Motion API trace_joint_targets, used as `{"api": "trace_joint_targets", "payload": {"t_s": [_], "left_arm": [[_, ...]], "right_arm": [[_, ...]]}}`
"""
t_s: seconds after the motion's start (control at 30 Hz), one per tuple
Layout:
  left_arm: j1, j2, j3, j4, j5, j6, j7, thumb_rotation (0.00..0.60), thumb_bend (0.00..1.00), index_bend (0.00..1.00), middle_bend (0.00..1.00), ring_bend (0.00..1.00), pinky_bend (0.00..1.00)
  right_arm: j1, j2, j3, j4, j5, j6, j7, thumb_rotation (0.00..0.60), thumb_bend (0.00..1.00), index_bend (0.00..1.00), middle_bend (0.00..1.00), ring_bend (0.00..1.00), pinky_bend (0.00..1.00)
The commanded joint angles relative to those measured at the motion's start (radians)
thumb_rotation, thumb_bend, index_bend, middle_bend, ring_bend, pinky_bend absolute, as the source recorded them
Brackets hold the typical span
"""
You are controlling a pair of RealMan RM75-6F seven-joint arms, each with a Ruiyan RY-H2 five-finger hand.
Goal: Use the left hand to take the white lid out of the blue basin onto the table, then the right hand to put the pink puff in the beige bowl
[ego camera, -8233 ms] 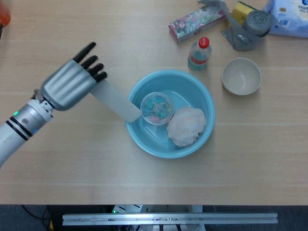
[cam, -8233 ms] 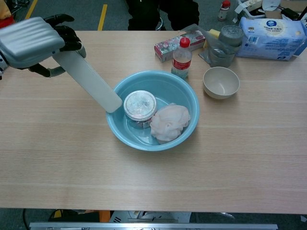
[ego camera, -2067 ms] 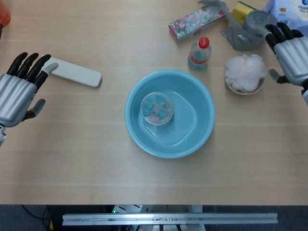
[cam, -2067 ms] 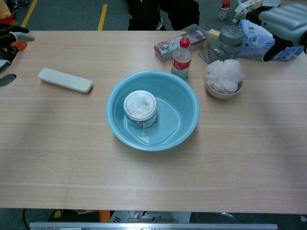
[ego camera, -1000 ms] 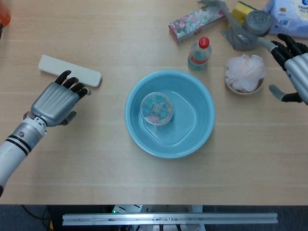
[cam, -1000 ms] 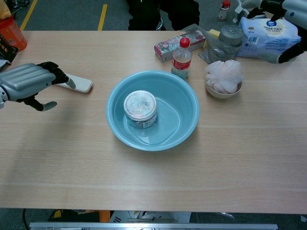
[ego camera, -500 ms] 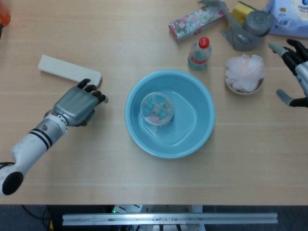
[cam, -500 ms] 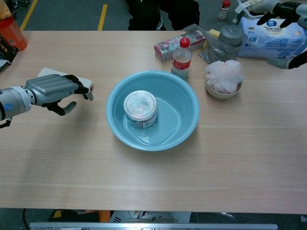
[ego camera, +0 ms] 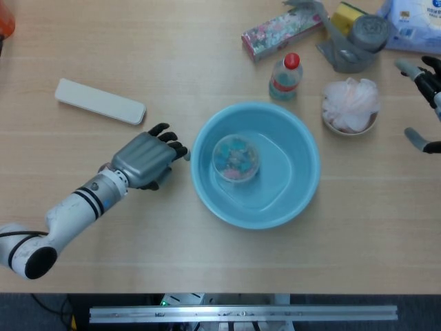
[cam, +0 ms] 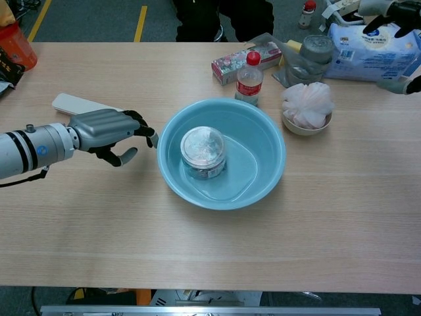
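While my left hand sits low over the table with its dark fingertips at the outer wall of the blue basin, it holds nothing; its fingers are apart and only slightly curled. From the head view I cannot tell whether those tips actually touch the rim or stop just beside it.

Well to the left of that hand lies the white lid, flat on the wood, out of the basin and apart from everything else. Inside the basin stands a clear round jar with blue and pink bits showing through its top.

Further right, the pink puff is heaped in the beige bowl, filling it so that only a sliver of the bowl's rim shows below. My right hand is at the far right edge of both views, near the bowl but apart from it, fingers spread wide and empty.

Behind the basin a small bottle with a red cap stands upright, with a floral box lying beyond it. A grey roll of tape sits on crumpled grey wrapping at the back, and a blue-and-white tissue pack rests beside it in the chest view.
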Motion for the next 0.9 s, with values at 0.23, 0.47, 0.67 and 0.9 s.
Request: {"api": "trace_joint_targets", "payload": {"t_s": [0.23,0.47,0.67,0.9], "left_arm": [[-0.035,-0.049,-0.015,-0.025,0.009,0.001,-0.031,0.600,0.64,0.23,0.29,0.16,0.07],[-0.047,-0.066,-0.018,-0.026,0.009,0.022,-0.042,0.600,0.64,0.23,0.29,0.16,0.07],[0.001,0.012,0.002,-0.051,0.022,0.121,-0.021,0.600,0.63,0.23,0.26,0.16,0.07],[0.097,0.155,0.041,-0.106,0.085,0.287,0.007,0.600,0.63,0.23,0.25,0.16,0.07]], "right_arm": [[-0.011,0.011,0.006,-0.009,-0.004,0.006,0.000,0.600,0.26,0.00,0.20,0.02,0.21],[-0.011,0.009,0.006,-0.014,-0.009,-0.008,-0.008,0.600,0.26,0.00,0.20,0.02,0.21],[0.024,0.007,0.004,-0.040,-0.052,-0.057,-0.042,0.600,0.25,0.00,0.22,0.03,0.22],[0.092,-0.080,0.016,-0.075,-0.059,-0.105,-0.224,0.600,0.02,0.09,0.36,0.13,0.27]]}}
